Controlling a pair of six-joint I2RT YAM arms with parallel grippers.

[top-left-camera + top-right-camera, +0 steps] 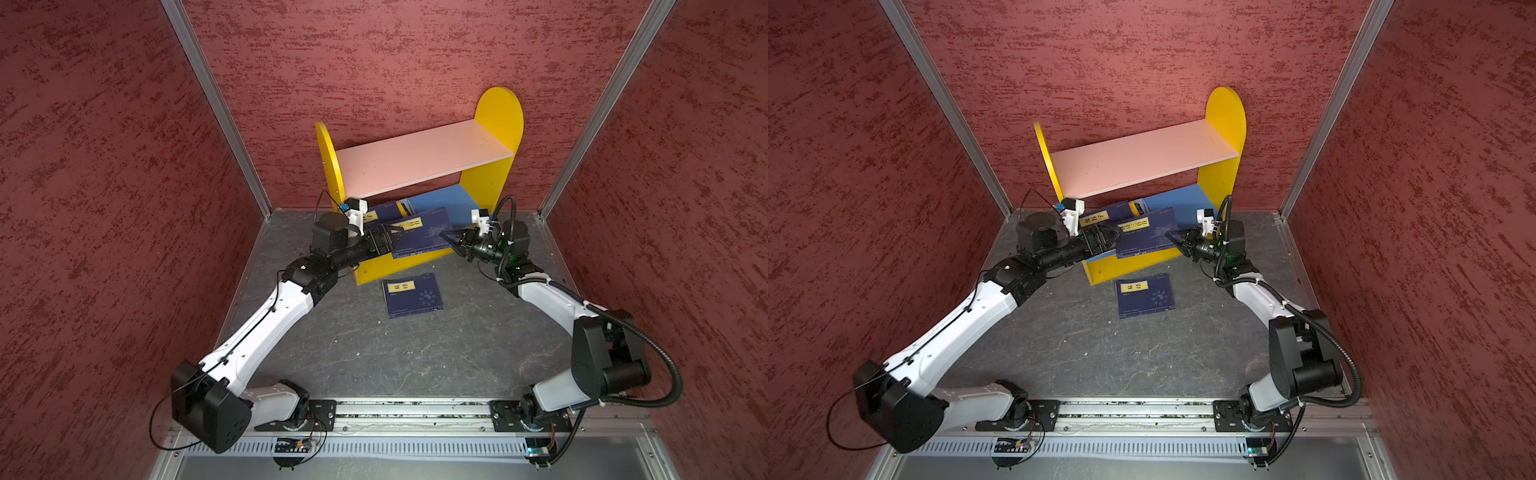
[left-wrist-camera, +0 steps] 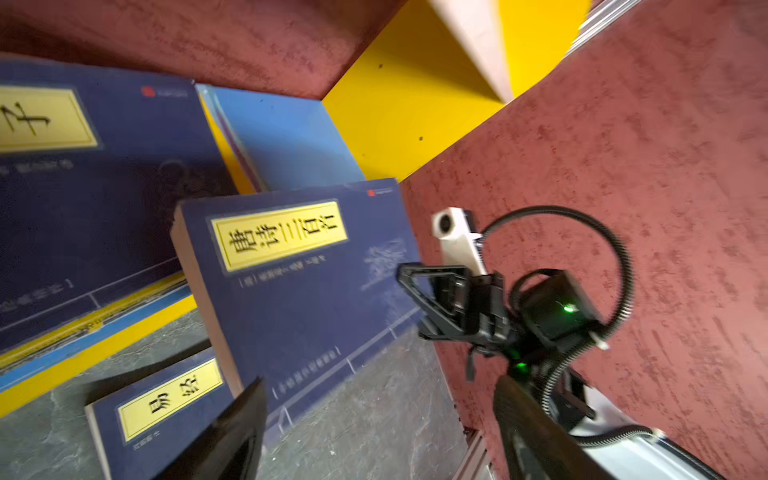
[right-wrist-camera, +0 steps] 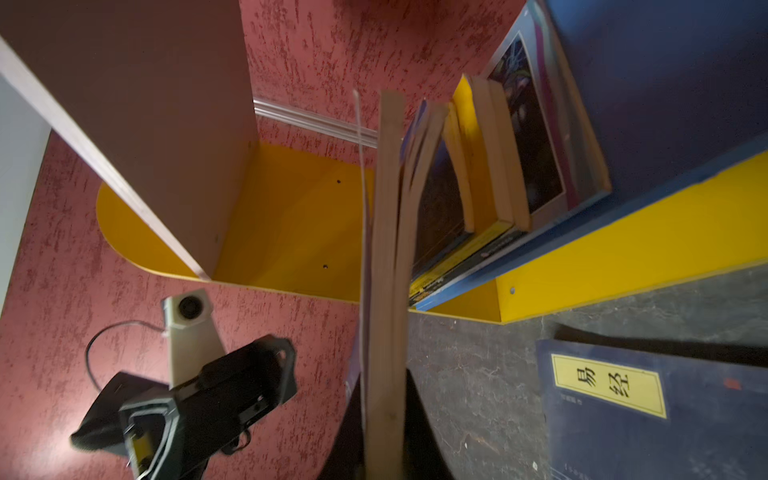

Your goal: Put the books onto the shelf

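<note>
Navy book (image 1: 419, 235), yellow label: the right gripper (image 1: 448, 241) is clamping it at one edge, jaws pressing cover and pages, and the page edge is running straight between them in the right wrist view.

Left gripper (image 1: 395, 236): jaws are standing wide at the book's opposite edge, clamping nothing. Whether a finger is touching the cover cannot be told.

Position: the book is hanging tilted across the front of the shelf (image 1: 498, 124), low, just before the blue lower board (image 1: 451, 203).

Stacked books (image 3: 519, 166): these are resting together on that board.

Last book (image 1: 413, 295): this one is lying flat on the table (image 1: 374, 357), in front of the shelf.

Step in hand, as a judgement: handover to the right arm, ahead of shelving.

Next move is calling for the left arm to draw clear. The held book then needs laying flat on or beside the stacked ones without knocking them.
</note>
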